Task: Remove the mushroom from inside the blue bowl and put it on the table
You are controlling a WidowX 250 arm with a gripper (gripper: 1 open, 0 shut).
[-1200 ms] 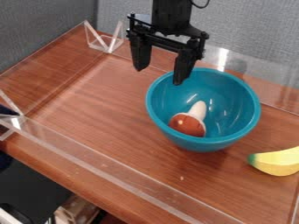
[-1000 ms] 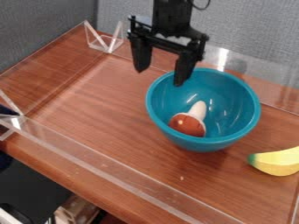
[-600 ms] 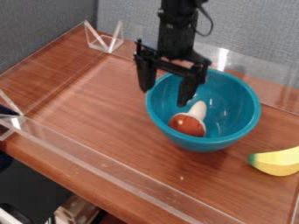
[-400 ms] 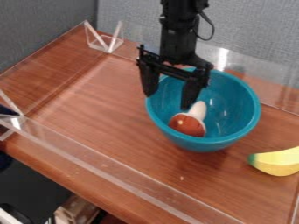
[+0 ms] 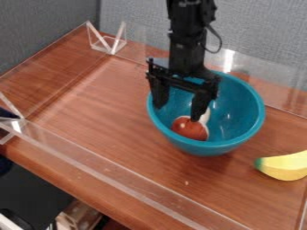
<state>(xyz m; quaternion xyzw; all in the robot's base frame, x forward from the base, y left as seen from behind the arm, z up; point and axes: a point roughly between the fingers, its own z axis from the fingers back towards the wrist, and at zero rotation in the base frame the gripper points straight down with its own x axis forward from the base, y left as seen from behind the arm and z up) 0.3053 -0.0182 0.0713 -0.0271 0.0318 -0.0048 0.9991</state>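
Observation:
The blue bowl [image 5: 240, 117] stands right of centre on the table [image 5: 96, 99]. Inside it lies the mushroom [image 5: 188, 127] on its side, red-orange cap toward the near wall, cream stem pointing back. My gripper [image 5: 181, 101] points straight down over the bowl's left side, open and empty. Its left finger hangs just inside the rim, and its right finger [image 5: 204, 104] reaches down inside the bowl, just above the mushroom's stem. Nothing is between the fingers.
A yellow banana-shaped toy [image 5: 285, 164] lies on the table at the right edge. Clear acrylic walls [image 5: 102, 171] run along the front, the left and the back. A clear triangular bracket [image 5: 111, 39] stands at the back left corner.
My gripper has come down and a little toward the camera, from above the bowl's back-left rim to just inside the rim. It stayed open. The bowl, with the mushroom in it, has shifted slightly to the left; the banana toy has not moved.

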